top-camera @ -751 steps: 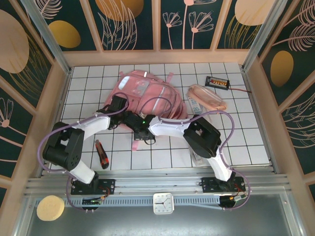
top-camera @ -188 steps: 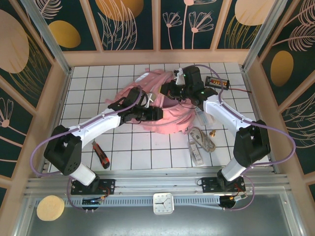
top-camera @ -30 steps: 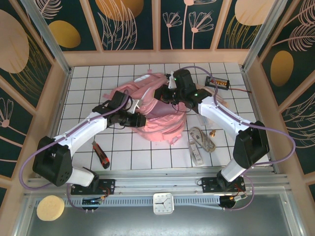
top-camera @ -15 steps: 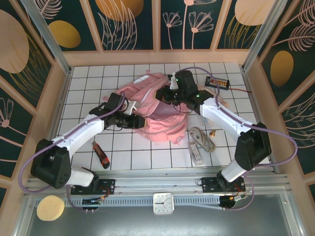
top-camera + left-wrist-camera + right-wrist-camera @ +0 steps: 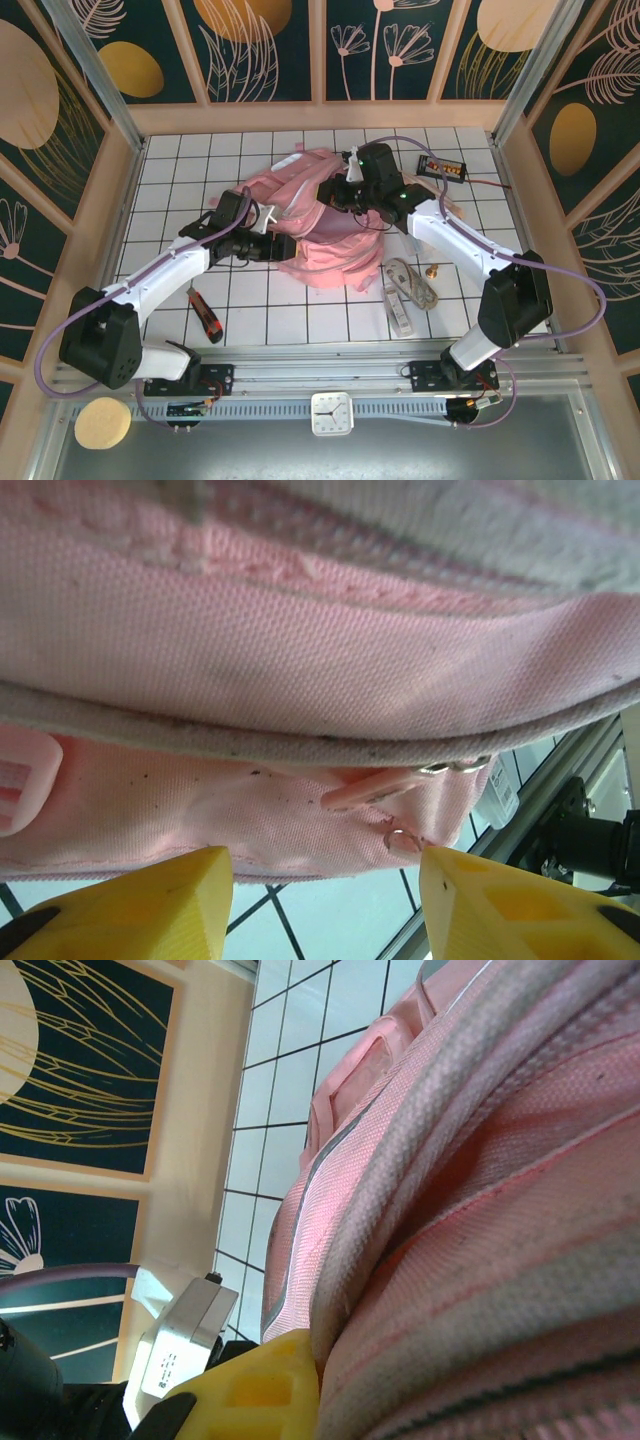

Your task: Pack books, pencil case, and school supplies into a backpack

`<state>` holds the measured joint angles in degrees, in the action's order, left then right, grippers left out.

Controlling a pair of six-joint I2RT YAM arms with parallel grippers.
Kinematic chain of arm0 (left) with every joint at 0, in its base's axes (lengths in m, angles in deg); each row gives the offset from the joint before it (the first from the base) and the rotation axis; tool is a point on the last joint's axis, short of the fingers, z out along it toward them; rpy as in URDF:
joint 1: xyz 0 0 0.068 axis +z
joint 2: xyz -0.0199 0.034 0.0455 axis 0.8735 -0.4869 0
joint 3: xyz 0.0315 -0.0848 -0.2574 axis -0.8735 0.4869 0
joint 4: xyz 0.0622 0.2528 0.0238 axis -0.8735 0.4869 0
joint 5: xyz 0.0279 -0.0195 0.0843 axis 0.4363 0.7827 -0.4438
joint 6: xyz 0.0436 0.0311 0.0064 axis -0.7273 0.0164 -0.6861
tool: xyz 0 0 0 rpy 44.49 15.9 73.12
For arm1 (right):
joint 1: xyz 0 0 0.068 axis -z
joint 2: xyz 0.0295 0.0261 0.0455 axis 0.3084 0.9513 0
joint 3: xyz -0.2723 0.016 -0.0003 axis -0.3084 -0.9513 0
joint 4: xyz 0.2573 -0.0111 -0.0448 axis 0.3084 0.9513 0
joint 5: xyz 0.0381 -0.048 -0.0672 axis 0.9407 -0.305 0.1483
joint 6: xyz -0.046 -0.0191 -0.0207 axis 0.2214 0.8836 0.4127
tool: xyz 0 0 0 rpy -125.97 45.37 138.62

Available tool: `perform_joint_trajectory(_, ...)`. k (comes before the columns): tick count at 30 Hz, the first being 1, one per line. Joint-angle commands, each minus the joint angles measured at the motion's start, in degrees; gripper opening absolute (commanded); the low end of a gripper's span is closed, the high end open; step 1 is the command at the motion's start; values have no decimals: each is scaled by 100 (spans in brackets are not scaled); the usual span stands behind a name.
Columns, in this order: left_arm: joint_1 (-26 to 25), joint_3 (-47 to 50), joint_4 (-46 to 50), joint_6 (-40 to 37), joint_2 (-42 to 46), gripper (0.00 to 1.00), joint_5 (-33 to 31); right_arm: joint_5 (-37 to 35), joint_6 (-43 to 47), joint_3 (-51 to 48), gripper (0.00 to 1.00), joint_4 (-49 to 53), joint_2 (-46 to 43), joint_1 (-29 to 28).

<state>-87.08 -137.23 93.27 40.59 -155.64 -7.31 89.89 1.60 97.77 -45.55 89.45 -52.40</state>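
Left jaws: apart! Yellow fingers [image 5: 140, 900] are spread wide, bare tile shows between them, and nothing is in their grip.
Just ahead of the left jaws: the backpack [image 5: 330, 250]. Its pink fabric and a grey-edged seam sit right over the fingertips, and a small metal ring [image 5: 400, 840] hangs close to one fingertip.
Right jaws: together, pinched on the backpack's upper edge, with one yellow finger [image 5: 265, 1380] pressed against the pink webbing.
Between the two jaws: the backpack, bunched in a heap on the counter [image 5: 180, 170].
Nearward of the right jaws, well apart: the cord bundle [image 5: 410, 278], with the ruler-like bar [image 5: 398, 308] just beside it.
Beyond the right jaws: a small black box [image 5: 442, 168].
Nearward of the left jaws, well apart: a utility knife [image 5: 205, 315].
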Motion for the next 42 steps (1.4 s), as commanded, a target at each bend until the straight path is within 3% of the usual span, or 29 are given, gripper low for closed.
perform_joint_trajectory(1,-112,-185,-203,29,-186,53,19,120,72,-42,0,-710,-459,60)
perform_joint_trajectory(7,-431,-659,-216,8,-634,53,-83,102,79,1,0,-677,-443,68)
perform_joint_trajectory(14,-454,-647,-247,70,-675,52,-445,93,51,12,0,-717,-437,66)
perform_joint_trajectory(19,-454,-640,-524,198,-804,34,-332,93,54,-6,0,-700,-420,66)
perform_joint_trajectory(27,-454,-612,-432,63,-746,32,-282,84,76,-37,0,-686,-422,93)
perform_joint_trajectory(32,-446,-432,-663,101,-611,43,101,93,97,-77,0,-674,-441,138)
perform_joint_trajectory(42,-263,-59,-634,-272,-483,35,449,76,130,-76,0,-586,-498,148)
